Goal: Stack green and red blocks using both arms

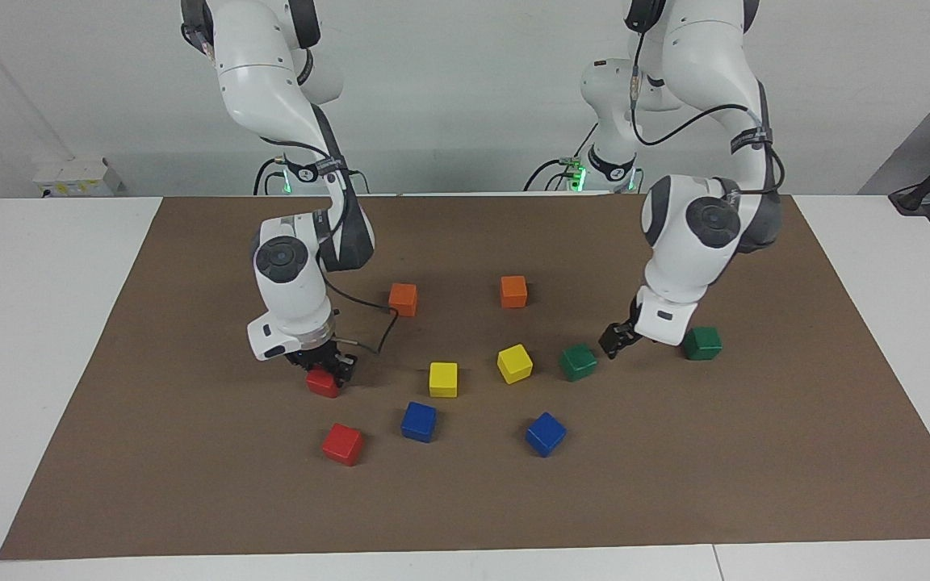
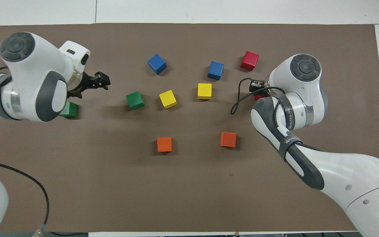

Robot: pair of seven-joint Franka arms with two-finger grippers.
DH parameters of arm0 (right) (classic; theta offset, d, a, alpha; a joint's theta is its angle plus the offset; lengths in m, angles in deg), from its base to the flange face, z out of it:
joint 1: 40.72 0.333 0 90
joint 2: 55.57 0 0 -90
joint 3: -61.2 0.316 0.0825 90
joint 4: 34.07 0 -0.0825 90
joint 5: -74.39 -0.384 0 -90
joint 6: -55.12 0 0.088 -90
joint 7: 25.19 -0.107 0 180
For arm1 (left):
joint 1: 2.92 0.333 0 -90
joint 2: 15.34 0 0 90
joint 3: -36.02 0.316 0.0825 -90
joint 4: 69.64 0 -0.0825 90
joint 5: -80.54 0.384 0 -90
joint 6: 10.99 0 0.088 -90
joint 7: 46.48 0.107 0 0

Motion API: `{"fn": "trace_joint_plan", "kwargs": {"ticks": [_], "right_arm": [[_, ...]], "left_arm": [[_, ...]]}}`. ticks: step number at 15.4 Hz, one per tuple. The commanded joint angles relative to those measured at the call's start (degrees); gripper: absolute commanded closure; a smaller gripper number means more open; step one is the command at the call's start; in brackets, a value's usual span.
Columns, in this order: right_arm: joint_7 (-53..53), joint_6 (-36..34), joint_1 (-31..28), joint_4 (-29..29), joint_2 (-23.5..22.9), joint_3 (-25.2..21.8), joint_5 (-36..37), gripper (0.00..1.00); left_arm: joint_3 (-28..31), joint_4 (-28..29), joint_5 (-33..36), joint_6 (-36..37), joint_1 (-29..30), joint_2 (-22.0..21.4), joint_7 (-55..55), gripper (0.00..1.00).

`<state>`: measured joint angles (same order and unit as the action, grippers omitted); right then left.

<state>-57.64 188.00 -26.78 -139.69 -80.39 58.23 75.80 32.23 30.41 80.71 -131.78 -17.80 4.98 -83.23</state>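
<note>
One green block rests on the mat at the left arm's end, partly hidden by that arm in the overhead view. My left gripper hangs open and empty between it and the other green block. My right gripper is down at the mat, shut on a red block that the overhead view mostly hides. The second red block lies free, farther from the robots.
Two orange cubes lie nearest the robots. Two yellow cubes sit mid-mat and two blue cubes farther out. All rest on a brown mat over a white table.
</note>
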Motion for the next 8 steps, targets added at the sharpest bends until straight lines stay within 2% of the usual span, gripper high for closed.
{"fn": "trace_joint_plan", "kwargs": {"ticks": [1, 4, 8], "right_arm": [[1.51, 1.59, 0.04, -1.17, 0.73, -0.02, 0.61, 1.00], [3.52, -0.16, -0.75, -0.29, 1.78, -0.11, 0.61, 1.00], [14.31, -6.13, -4.96, -0.99, 7.13, -0.11, 0.61, 1.00]], "left_arm": [[1.07, -1.70, -0.25, -3.30, -3.40, 3.85, -4.56, 0.00], [1.07, -0.74, 0.10, -5.06, -3.93, 4.29, -4.65, 0.00], [1.07, 3.91, 0.10, -11.37, -4.73, 4.29, -4.74, 0.00]]}}
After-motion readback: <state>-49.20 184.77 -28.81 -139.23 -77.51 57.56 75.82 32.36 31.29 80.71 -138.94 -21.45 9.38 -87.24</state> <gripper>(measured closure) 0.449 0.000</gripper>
